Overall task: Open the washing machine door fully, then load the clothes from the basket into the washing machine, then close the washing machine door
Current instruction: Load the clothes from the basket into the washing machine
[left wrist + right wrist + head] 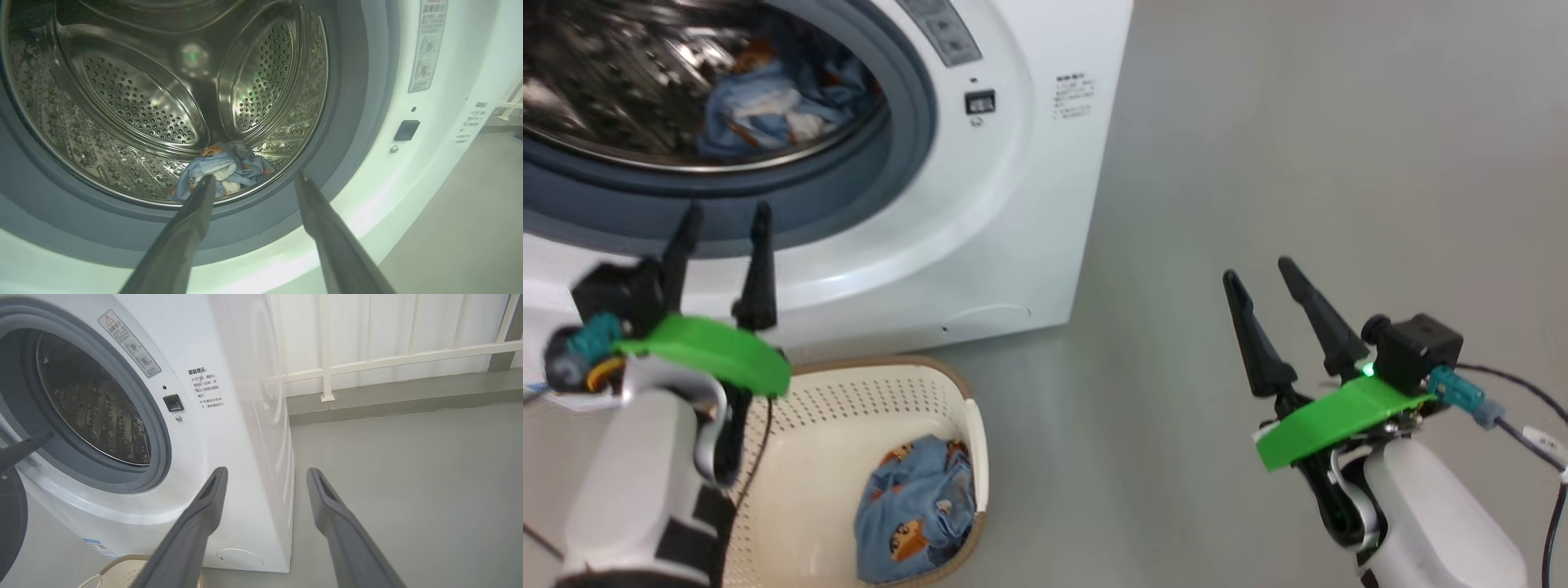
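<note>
Left wrist view: clothes (222, 171) lie in drum (135, 106) beyond left claw (255, 176).

Floor (1258, 163): smooth, pale grey, faintly glossy, no seams seen. Carries 2 things.

1: washing machine (1029, 204), white, boxy, standing square on floor, base edge flush with it.

2: basket (841, 408), cream, perforated, brown rim, set directly on floor just in front of machine's lower front panel. Touching or just apart: cannot tell.

Runs on wide and grey to the right of both.

From right wrist view: meets a low raised grey kerb (388, 396) behind and beside the machine. White railing post (327, 355) footed on that kerb, not on the floor itself.
</note>
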Controlling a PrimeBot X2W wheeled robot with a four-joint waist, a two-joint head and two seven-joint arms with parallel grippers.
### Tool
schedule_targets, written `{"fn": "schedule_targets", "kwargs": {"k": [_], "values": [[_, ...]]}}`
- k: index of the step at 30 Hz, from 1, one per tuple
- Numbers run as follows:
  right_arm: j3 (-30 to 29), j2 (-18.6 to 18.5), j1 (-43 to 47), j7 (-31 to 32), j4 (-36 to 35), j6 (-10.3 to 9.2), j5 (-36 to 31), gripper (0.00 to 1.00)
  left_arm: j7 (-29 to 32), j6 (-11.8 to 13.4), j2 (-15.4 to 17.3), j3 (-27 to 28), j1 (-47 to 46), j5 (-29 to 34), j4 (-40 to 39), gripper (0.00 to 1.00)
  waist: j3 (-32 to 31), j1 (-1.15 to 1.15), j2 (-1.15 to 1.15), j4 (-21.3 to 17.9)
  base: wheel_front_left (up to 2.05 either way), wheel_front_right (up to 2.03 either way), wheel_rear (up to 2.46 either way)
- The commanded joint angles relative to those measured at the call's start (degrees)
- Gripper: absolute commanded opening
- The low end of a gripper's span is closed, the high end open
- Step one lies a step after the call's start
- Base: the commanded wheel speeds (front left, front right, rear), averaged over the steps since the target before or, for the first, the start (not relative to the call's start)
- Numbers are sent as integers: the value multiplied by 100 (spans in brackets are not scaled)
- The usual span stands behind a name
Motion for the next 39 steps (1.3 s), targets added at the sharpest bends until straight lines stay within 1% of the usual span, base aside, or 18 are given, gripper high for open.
{"fn": "schedule_targets", "kwargs": {"k": [1, 12, 19, 26, 39], "values": [[103, -42, 149, -46, -89, 26, 31, 100, -35, 60, 150, 178, 205, 49, -275, 100, -336, 0, 0, 251, 0, 0, 0], [104, -124, 316, -46, -159, 26, -104, 100, -36, 385, 72, 465, 1556, 9, -1437, 100, -720, 0, 0, 375, 0, 0, 0], [29, -174, 436, -46, -203, 26, -180, 100, -35, 574, 31, 519, 2245, -44, -1994, 100, -876, 0, 0, 446, 0, 0, 0], [-9, -221, 498, -46, -218, 26, -215, 100, -30, 753, -18, 560, 2637, -87, -2407, 100, -960, 0, 0, 501, 0, 0, 0], [-49, -242, 500, -46, -314, 26, -247, 100, -6, 866, -57, 508, 2754, -122, -2628, 100, -874, 0, 0, 522, 0, 0, 0]]}}
